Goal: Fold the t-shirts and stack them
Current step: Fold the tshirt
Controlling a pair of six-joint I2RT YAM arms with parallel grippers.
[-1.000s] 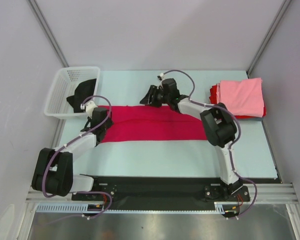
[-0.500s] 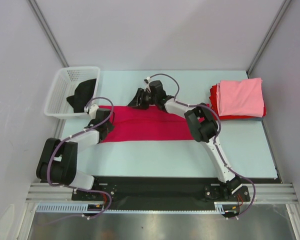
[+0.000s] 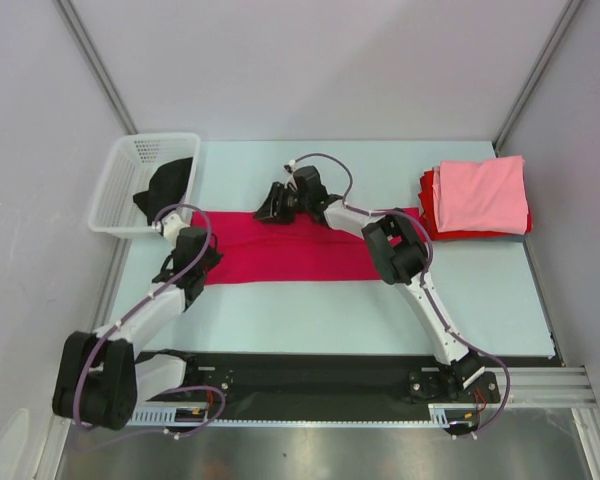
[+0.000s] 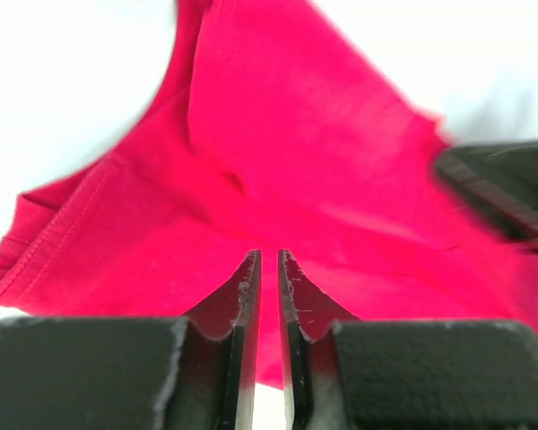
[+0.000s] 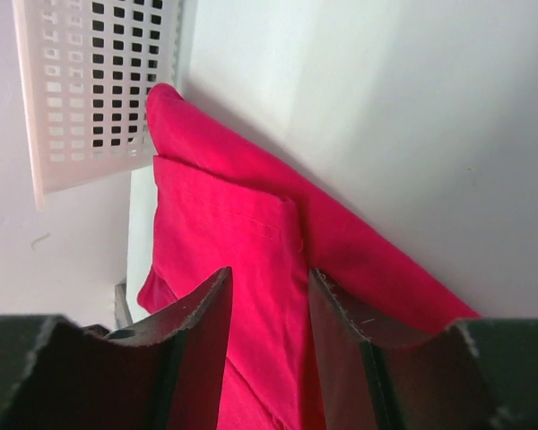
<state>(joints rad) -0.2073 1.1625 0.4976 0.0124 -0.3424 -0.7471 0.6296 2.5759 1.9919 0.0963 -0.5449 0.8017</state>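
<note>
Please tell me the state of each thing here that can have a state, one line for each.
Crimson t-shirt: flat, folded into a long strip.
Pink t-shirt: folded, on top of the stack.
Black t-shirt: crumpled in the basket.
Left tool: shut, empty, above crimson cloth.
Right tool: open.

The red shirt [image 4: 278, 170] is seen as soft matt cloth with a stitched hem. The basket [image 3: 130, 175] is white perforated plastic. The table [image 3: 310, 310] appears smooth and matt.
</note>
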